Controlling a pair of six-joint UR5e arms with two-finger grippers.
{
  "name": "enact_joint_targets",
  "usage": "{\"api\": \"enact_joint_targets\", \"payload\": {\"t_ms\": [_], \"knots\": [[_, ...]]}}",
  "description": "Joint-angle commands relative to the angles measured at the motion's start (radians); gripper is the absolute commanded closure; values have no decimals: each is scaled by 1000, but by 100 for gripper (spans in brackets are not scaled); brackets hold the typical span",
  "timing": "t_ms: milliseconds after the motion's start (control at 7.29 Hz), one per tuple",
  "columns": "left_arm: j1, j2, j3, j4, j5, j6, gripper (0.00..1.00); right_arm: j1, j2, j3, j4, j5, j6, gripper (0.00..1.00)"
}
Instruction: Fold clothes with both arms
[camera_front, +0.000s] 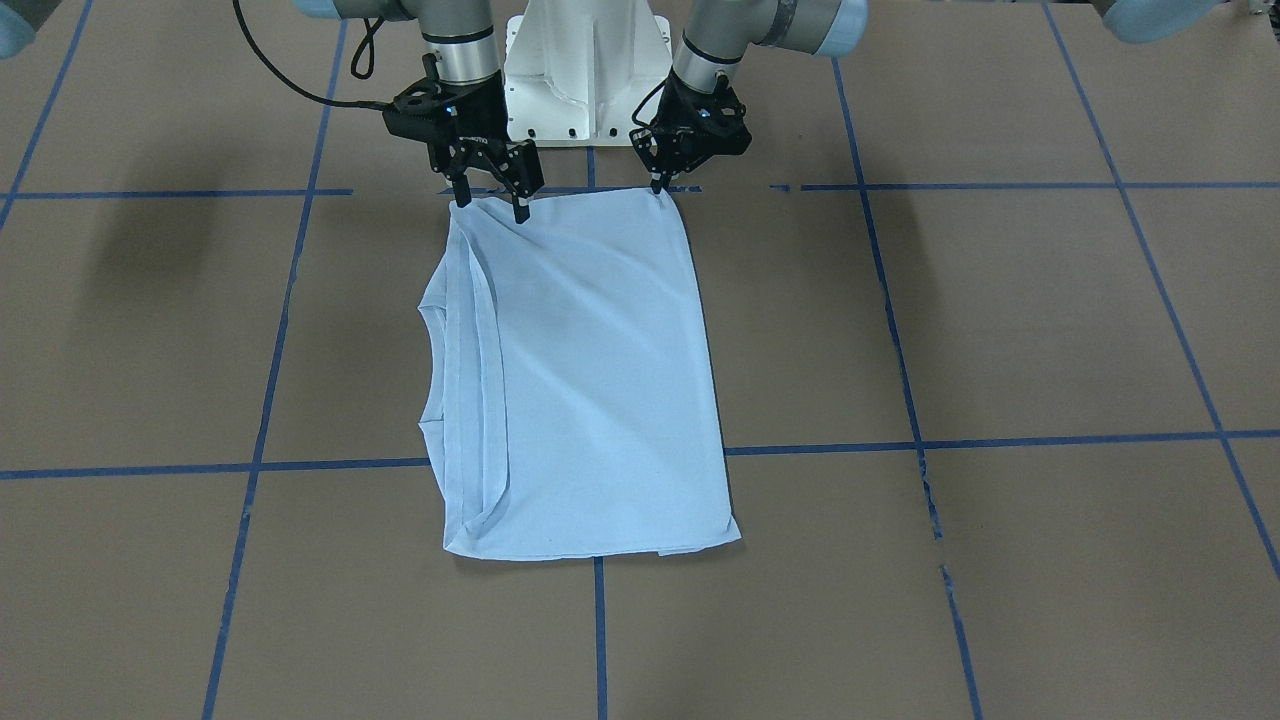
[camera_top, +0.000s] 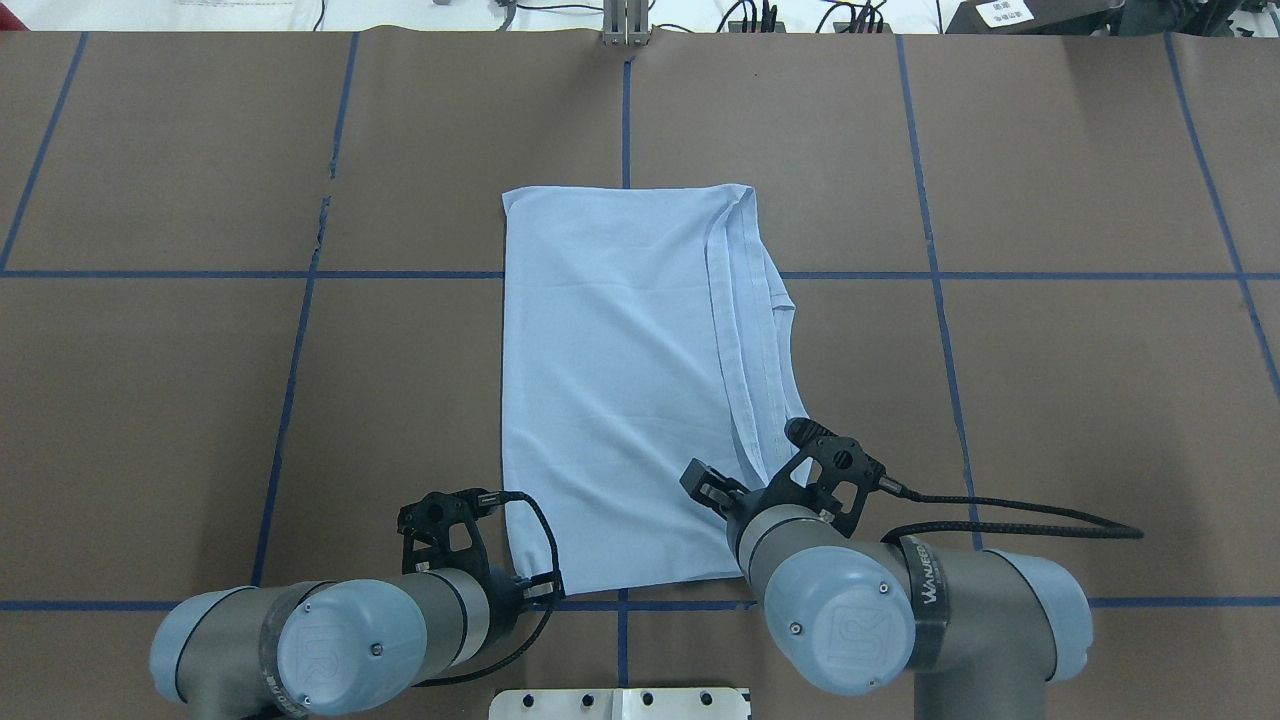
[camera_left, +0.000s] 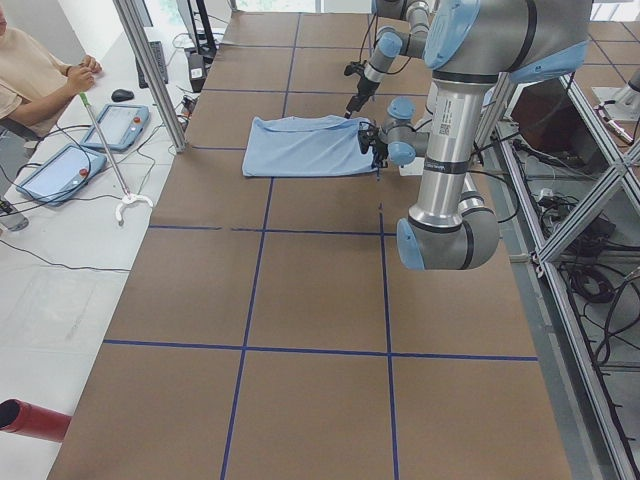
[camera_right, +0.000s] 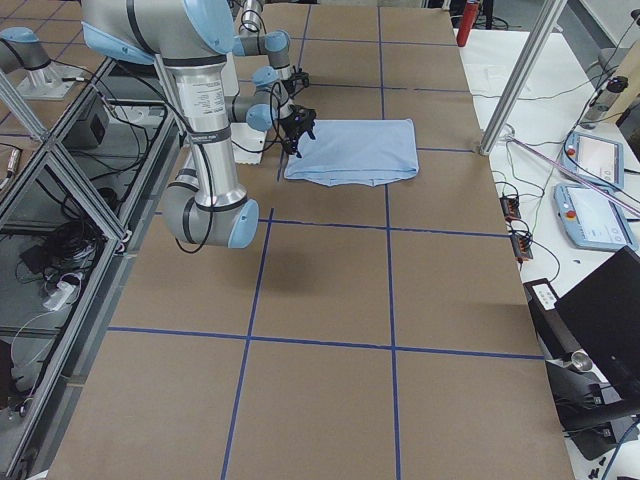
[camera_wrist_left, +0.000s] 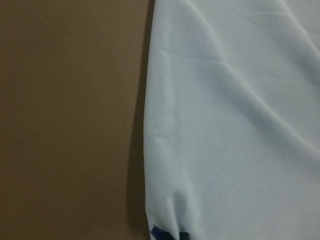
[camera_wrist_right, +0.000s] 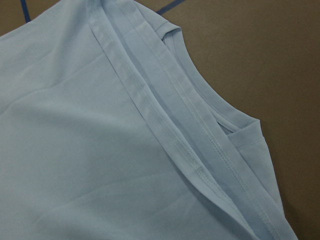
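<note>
The clothes are one light blue T-shirt (camera_front: 590, 380), folded lengthwise into a long rectangle on the brown table (camera_front: 1000, 320). Its round collar (camera_front: 432, 370) and doubled hems show along one long side, also in the right wrist view (camera_wrist_right: 200, 95). My left gripper (camera_front: 661, 187) stands at the shirt's near-robot corner with fingers close together, pinching the cloth; the fabric puckers there (camera_wrist_left: 170, 205). My right gripper (camera_front: 491, 205) is at the other near-robot corner, fingers apart and hovering above the cloth. The shirt's print is hidden.
The white pedestal base (camera_front: 585, 70) stands just behind the shirt's near edge. Blue tape lines (camera_front: 900, 350) grid the table. A black cable (camera_top: 1000, 515) trails from the right wrist. A seated person (camera_left: 30, 75) and tablets (camera_left: 120, 125) are at a side table.
</note>
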Motion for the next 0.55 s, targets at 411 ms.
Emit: {"api": "enact_joint_targets", "payload": {"t_ms": [411], "knots": [[0, -2, -7, 0, 22, -1, 100, -60, 34, -66, -73, 1, 235, 14]]}}
